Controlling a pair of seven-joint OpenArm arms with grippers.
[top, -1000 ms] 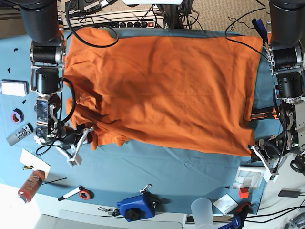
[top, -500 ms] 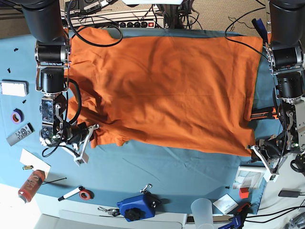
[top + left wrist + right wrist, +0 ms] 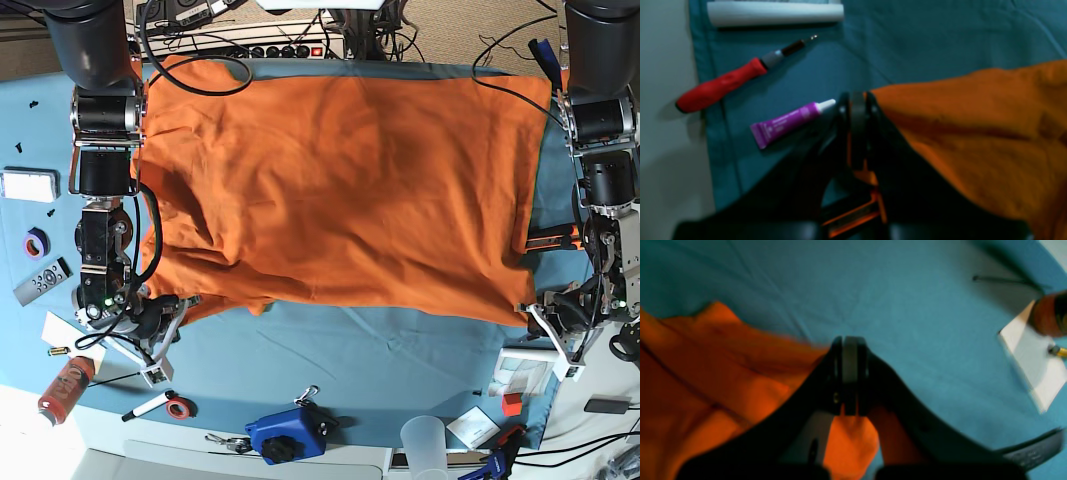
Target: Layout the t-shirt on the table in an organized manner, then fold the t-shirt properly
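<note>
The orange t-shirt [image 3: 350,180] lies spread over the blue-teal table [image 3: 380,370], wrinkled near its left side. My right gripper [image 3: 168,322] is at the shirt's near-left corner. In the right wrist view it [image 3: 848,350] is shut with orange fabric [image 3: 706,373] pinched between the jaws. My left gripper [image 3: 535,315] is at the shirt's near-right corner. In the left wrist view it [image 3: 855,110] is shut on the tip of the fabric [image 3: 973,133].
By the left gripper lie a red-handled screwdriver [image 3: 720,85], a purple tube [image 3: 786,121] and a white roll [image 3: 773,13]. Along the near edge are a blue device [image 3: 288,432], a plastic cup [image 3: 425,440], a marker [image 3: 150,405], a red bottle [image 3: 65,388] and a white card [image 3: 70,338].
My right gripper has moved toward the table's near edge with the shirt corner, and the bunched fold at the near-left has only partly flattened out. The left arm has not moved.
</note>
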